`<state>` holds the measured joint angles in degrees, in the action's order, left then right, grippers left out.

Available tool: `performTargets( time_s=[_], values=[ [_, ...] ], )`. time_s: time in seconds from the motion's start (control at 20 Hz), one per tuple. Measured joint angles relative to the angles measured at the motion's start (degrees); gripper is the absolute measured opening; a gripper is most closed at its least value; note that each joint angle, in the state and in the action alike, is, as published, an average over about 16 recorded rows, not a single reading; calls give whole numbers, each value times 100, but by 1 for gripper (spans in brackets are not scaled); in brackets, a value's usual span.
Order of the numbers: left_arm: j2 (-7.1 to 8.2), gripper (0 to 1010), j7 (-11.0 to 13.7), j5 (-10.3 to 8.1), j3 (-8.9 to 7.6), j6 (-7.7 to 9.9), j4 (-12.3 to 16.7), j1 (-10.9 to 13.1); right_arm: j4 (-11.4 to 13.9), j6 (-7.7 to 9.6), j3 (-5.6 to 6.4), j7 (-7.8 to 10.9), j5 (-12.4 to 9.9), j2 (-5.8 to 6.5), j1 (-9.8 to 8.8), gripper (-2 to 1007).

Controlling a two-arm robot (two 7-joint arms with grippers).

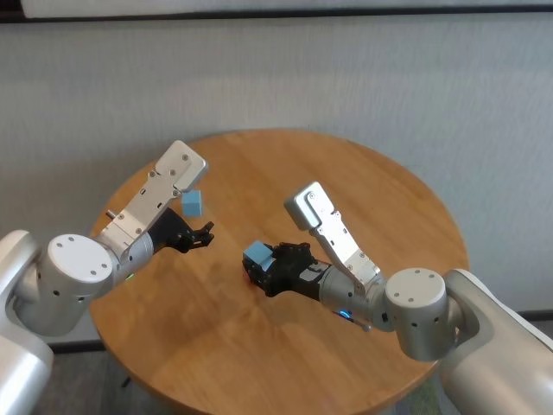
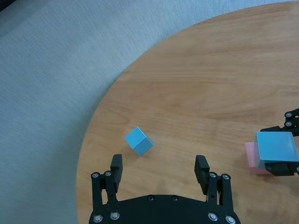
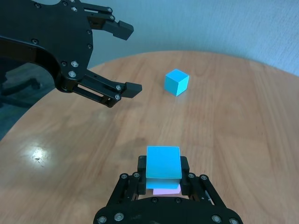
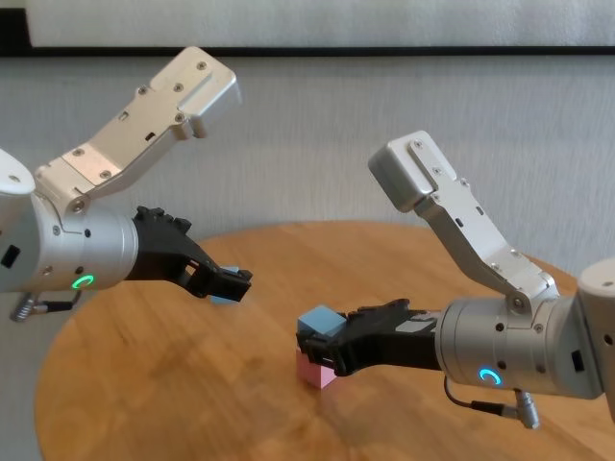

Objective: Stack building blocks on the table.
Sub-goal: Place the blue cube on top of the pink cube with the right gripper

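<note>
A round wooden table [image 1: 371, 199] fills the scene, with a robot arm reaching in from each side.

The right gripper [image 3: 162, 179] sits low over the middle of the table, its fingers pinching a light blue block [image 3: 163, 162] by two opposite sides. That block rests directly above a pale pink block [image 4: 318, 368], which stands on the table. From the chest view the blue block looks seated on the pink one, though whether the faces fully touch cannot be told. The edges look roughly lined up.

A second light blue block [image 2: 138, 140] sits alone on the table, farther back and to the left, well apart from the pair. The left gripper [image 2: 159, 171] hovers above the table just near of it, fingers spread wide and holding nothing.

Judging from this, the stack is one block short, and the loose blue block likely goes on next.

Risks from here: if the right fingers open unevenly or pull away sideways, they could drag the upper block off the pink one. If the blue block is off-centre, it may tip once let go. The two grippers are close together, so the left arm reaching toward the stack could knock the right arm or the blocks.
</note>
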<state>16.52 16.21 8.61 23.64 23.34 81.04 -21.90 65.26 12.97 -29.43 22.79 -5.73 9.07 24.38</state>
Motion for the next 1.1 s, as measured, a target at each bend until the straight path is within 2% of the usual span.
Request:
performTargets(
  time_s=[1.1],
  values=[
    [0,1000,0,0,0,0,0,0,-182,-32,62,-53,82,-91,75,383]
  ],
)
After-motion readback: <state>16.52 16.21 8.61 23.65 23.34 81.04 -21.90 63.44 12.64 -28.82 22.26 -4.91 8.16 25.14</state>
